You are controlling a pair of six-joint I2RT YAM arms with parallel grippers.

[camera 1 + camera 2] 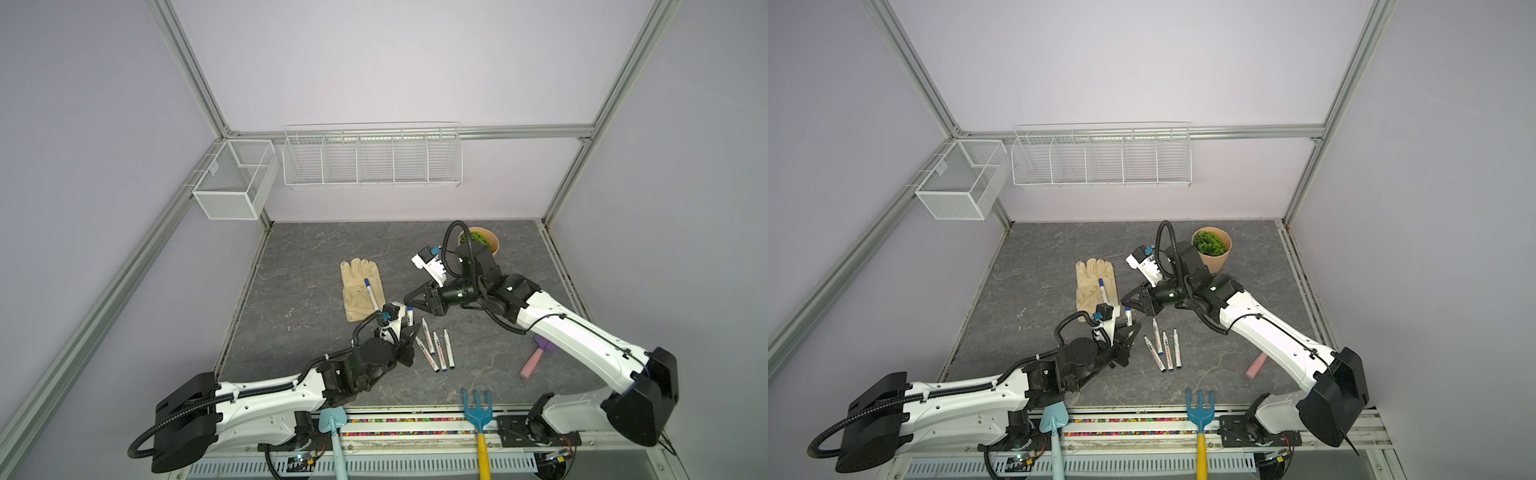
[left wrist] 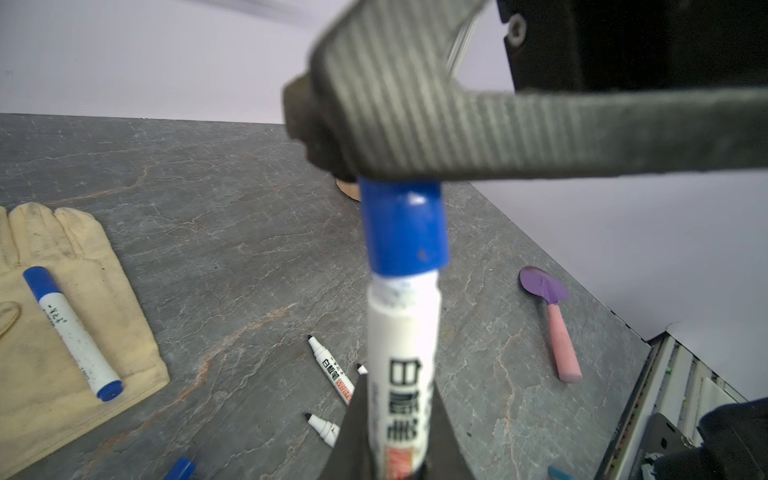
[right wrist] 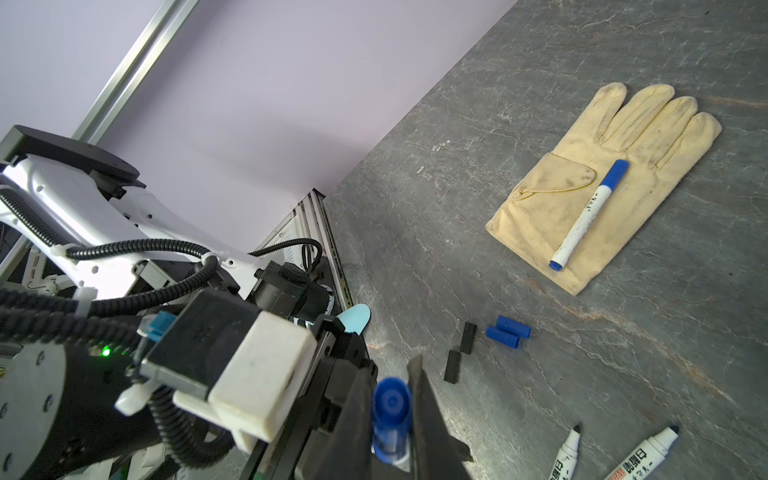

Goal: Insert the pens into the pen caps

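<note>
held pen (image 2: 402, 332): white marker with black and red print, raised roughly upright, lower barrel pinched in the left gripper (image 2: 399, 386)
blue cap (image 2: 403, 224): sits over the held pen's tip, clamped by the right gripper (image 3: 390, 386)
capped pen (image 3: 588, 216): white barrel, blue cap and end plug, lying slantwise on the palm of a yellow work glove (image 3: 648, 137)
uncapped pens (image 1: 439, 351): four white markers, dark tips bare, nearly parallel and close together on the grey tabletop (image 1: 299, 291), just beside the held pen
loose blue caps (image 3: 503, 337): two, lying side by side, touching
loose black caps (image 3: 468, 338): two, just beside the blue pair, slightly apart
</note>
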